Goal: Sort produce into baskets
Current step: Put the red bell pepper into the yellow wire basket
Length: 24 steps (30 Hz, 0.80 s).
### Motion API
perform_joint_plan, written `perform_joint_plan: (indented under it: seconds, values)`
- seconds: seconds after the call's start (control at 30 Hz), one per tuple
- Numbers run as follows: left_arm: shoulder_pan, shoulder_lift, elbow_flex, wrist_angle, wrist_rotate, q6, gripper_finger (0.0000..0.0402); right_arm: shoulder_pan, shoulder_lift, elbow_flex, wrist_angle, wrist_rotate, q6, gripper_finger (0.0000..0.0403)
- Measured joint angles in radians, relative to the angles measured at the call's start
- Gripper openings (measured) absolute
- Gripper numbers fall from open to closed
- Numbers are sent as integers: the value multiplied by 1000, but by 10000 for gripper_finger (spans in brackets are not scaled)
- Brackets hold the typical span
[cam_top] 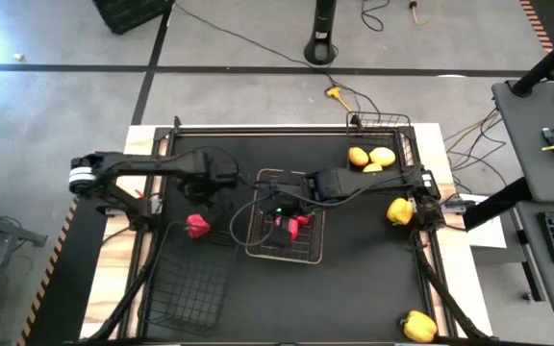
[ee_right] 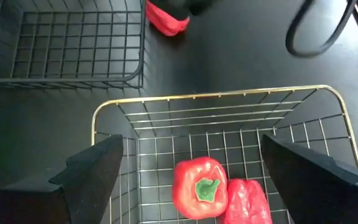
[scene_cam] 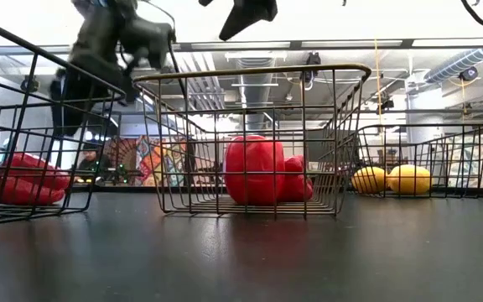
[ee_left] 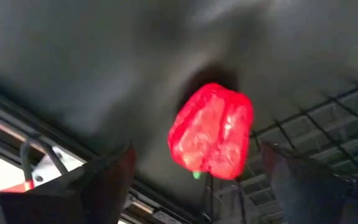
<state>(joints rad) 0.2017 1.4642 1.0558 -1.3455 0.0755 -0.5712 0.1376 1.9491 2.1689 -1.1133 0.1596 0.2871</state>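
Sorting about half done — two red peppers [ee_right: 199, 188] in the pale wire basket [cam_top: 258, 248], three lemons [cam_top: 371, 159] in the far black basket [cam_top: 407, 130].
Left: two yellow peppers [cam_top: 400, 210] and a third red pepper [cam_top: 196, 226] on the mat beside the near black basket [cam_top: 186, 293]. Left gripper [ee_left: 197, 177] hangs over that pepper, fingers apart, empty — right gripper [ee_right: 191, 168] above the pale basket, fingers wide, empty.

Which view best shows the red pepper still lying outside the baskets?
The left wrist view: the loose red pepper fills the frame between the open left gripper. The high view shows it small on the mat, the low view behind black basket wires, the right wrist view only partly.
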Motion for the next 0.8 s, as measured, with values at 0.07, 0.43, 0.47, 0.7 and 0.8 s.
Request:
perform_joint_plan:
  seconds: [0.07,0.43,0.47,0.7,0.8]
  values:
    - [13,40,0,-3,13,31,326,0,0,-10,-1,0,0,374]
    - [26,190,-44,1,153,205,326,2,0,-48,-15,1,26,374]
    - [32,199,-53,0,154,215,326,2,0,-49,-15,1,26,374]
    - [77,244,-121,86,172,229,327,2,0,-51,-14,1,27,374]
    - [85,252,-144,140,169,221,327,2,0,-51,-15,1,27,374]
